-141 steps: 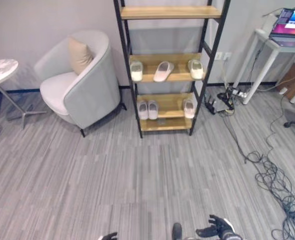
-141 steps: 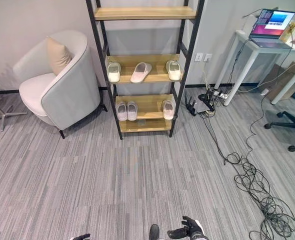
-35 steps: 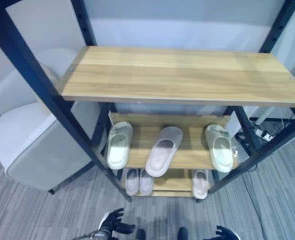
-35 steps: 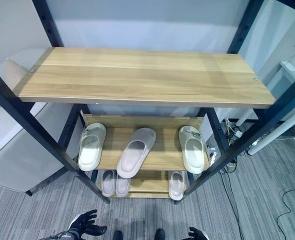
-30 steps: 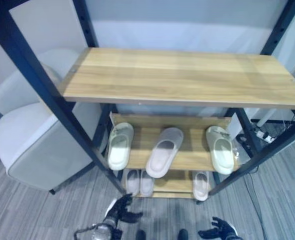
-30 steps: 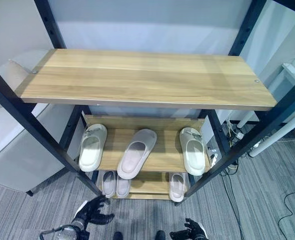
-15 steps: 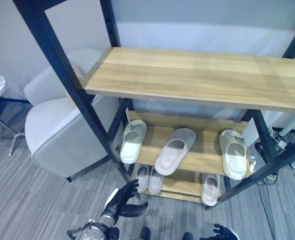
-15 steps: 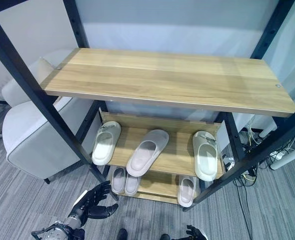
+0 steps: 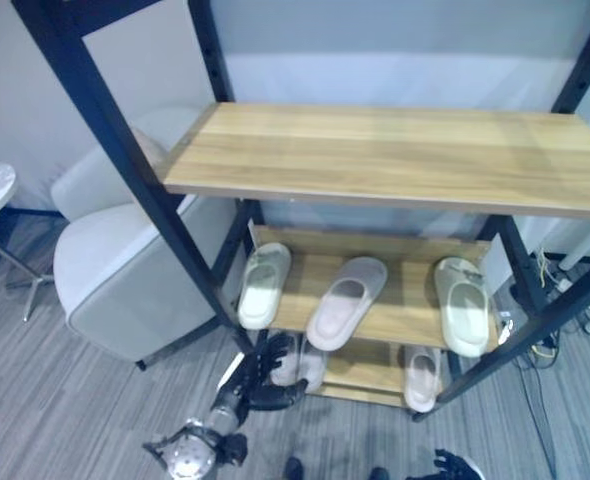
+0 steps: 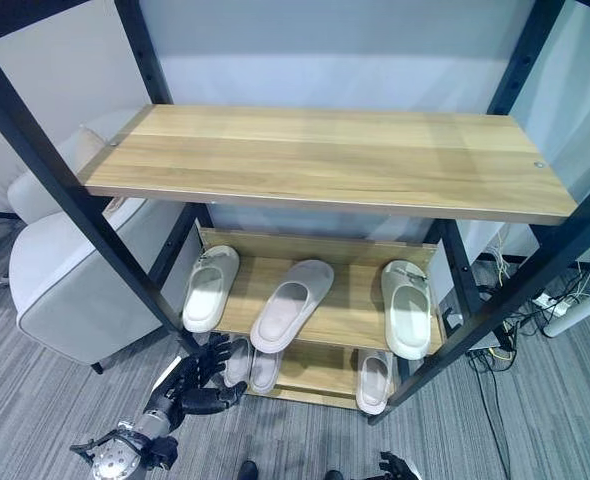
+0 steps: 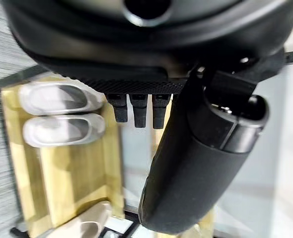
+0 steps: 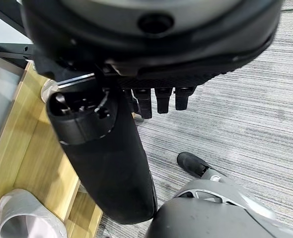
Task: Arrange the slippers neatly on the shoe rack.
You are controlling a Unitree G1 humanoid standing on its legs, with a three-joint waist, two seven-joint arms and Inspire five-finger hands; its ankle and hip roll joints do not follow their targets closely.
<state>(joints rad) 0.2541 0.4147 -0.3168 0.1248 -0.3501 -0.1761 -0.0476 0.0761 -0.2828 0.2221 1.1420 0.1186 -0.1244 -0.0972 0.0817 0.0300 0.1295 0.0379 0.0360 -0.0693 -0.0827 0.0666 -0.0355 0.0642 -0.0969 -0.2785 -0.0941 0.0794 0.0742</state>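
Left hand reaching toward the askew centre slipper on the middle board of the black-framed wooden shoe rack.

The left hand, fingers spread wide and empty, hovers just beside the pale grey slipper pair at the rack's lower left corner post. The right hand sits low, in front of the rack; its fingers look relaxed, though little of it shows. Six slippers: three on the middle board, the centre grey slipper lying askew; three on the bottom board. Risk: the wide-spread fingers could catch the post or nudge the neat pair crooked.
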